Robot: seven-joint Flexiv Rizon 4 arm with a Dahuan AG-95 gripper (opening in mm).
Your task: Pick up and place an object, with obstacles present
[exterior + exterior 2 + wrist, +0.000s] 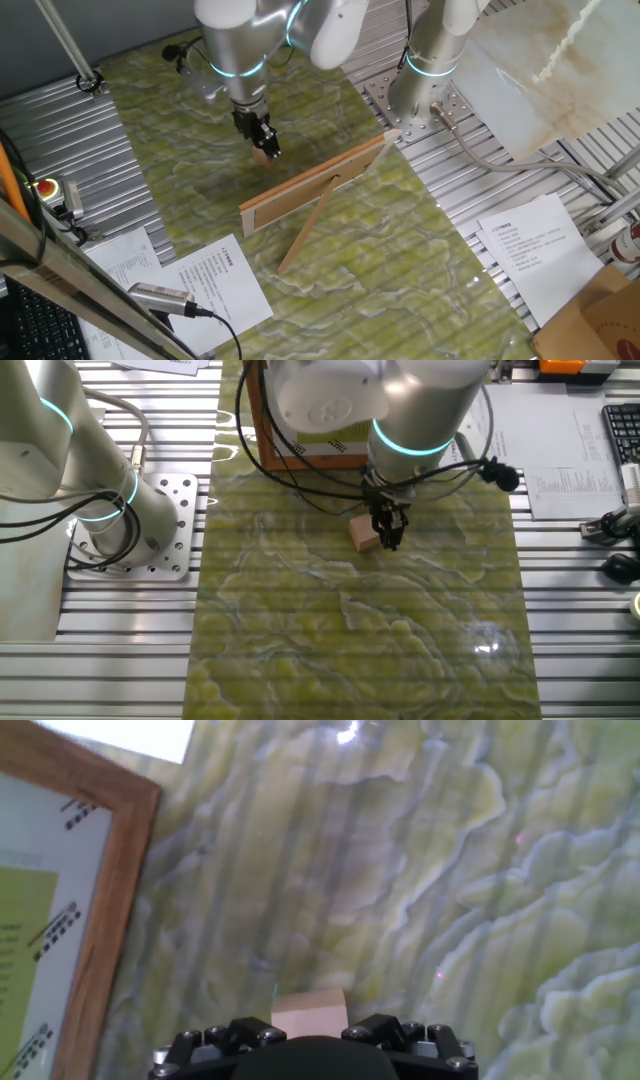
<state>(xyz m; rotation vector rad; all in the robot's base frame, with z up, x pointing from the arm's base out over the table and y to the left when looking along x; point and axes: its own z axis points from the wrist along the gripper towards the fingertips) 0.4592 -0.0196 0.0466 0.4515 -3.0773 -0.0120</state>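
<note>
The small tan wooden cube sits below my gripper's fingers, on the green marbled mat. In the other fixed view the cube shows just left of the gripper. In the hand view the cube shows in the gap between the two black fingers of the gripper, which are wide open. The long wooden board stands on edge just right of the gripper, propped by a slanted stick.
The board's framed face stands behind the gripper in the other fixed view and at the left edge of the hand view. Paper sheets lie at the mat's near corner. A second arm's base is bolted at the right.
</note>
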